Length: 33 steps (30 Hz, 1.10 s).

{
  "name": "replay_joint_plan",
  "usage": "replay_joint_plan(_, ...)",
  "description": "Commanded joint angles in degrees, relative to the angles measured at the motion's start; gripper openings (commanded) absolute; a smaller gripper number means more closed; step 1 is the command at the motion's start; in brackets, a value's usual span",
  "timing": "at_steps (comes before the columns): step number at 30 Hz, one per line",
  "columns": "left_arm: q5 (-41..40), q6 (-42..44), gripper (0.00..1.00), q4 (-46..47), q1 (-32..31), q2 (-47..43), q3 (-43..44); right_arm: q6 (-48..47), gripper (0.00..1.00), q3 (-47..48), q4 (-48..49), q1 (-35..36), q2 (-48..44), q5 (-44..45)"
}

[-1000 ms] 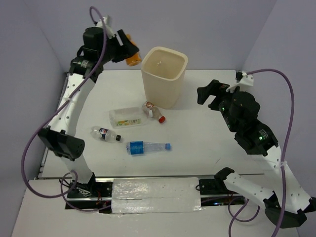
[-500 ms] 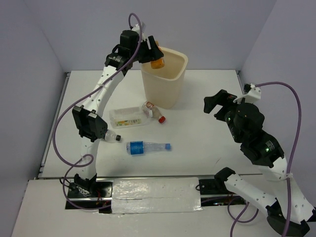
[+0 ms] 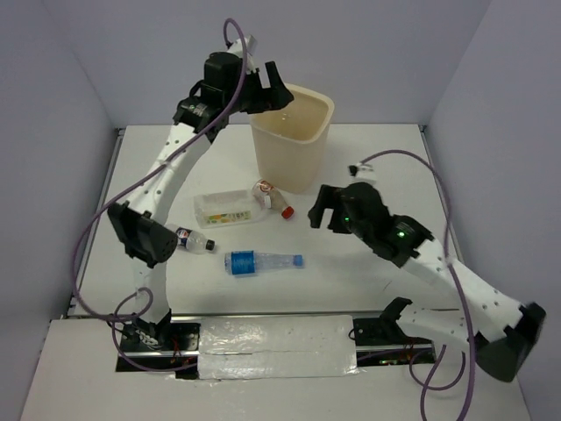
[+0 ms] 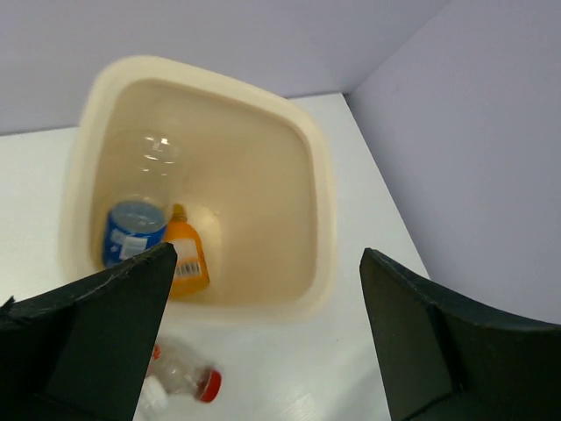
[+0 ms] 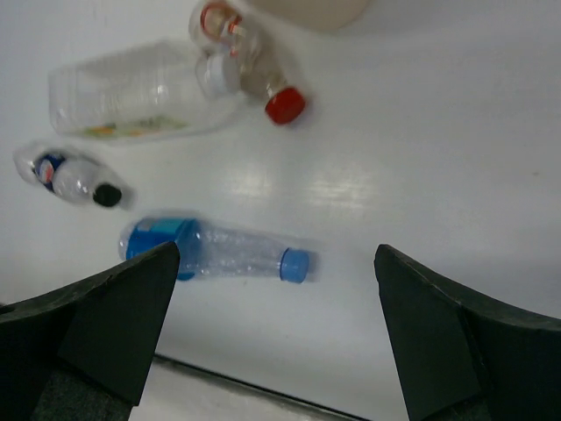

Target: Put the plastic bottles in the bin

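Left wrist | left pincer [image 4: 267, 256] gaping, orange bottle [image 4: 186, 259] dropped into bin [image 4: 323, 202] | right pincer [image 5: 276, 253] gaping, moved nearer

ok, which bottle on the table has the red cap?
The crushed clear bottle lying at the foot of the bin, beside the boxy bottle. The long bottle has a blue cap, the small bottle a black one.

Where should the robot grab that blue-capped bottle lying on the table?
On the clear middle of the blue-capped bottle, probably from straight above. It lies flat on its side on the table, with nothing touching it, so a grip across its narrow round body should fit and keep it balanced.
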Motion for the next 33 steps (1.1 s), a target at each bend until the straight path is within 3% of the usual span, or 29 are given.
replay_joint_plan(1, -7.8, 5.5, 0.99, -0.1, 0.0, -13.9, -3.2, 1.1, 1.0, 0.9, 5.4, 6.6, 7.6, -2.4)
replay_joint_plan(4, -18.1, 7.3, 0.99, -6.2, 0.2, -21.0, -10.3, -1.6, 1.0, 3.2, 4.8, 12.8, 15.5, -0.5)
replay_joint_plan(7, -24.9, 8.4, 0.99, -9.0, 0.6, -28.1, -20.1, -9.6, 1.0, 5.1, 6.0, 17.3, 20.4, -4.7)
replay_joint_plan(10, -29.0, 8.3, 0.99, -10.8, 1.8, -34.1, -29.0, -18.7, 1.0, 8.3, 2.9, 20.1, 29.1, -7.4)
replay_joint_plan(13, -31.2, 9.7, 0.99, -11.8, 3.4, -38.1, -32.6, -23.7, 1.0, 14.6, -1.6, 23.2, 36.1, -3.5)
replay_joint_plan(18, -32.3, 8.2, 0.99, -13.3, 7.0, -39.7, -33.7, -30.2, 1.0, 19.2, -3.3, 26.9, 43.2, 1.5)
replay_joint_plan(24, -31.0, 8.1, 0.99, -14.0, 8.2, -38.6, -32.2, -40.3, 1.0, 25.3, -3.2, 29.6, 50.3, 0.3)
replay_joint_plan(33, -29.2, 6.9, 0.99, -14.0, 10.9, -39.2, -33.5, -43.2, 1.0, 27.5, 1.0, 29.6, 60.3, -3.5)
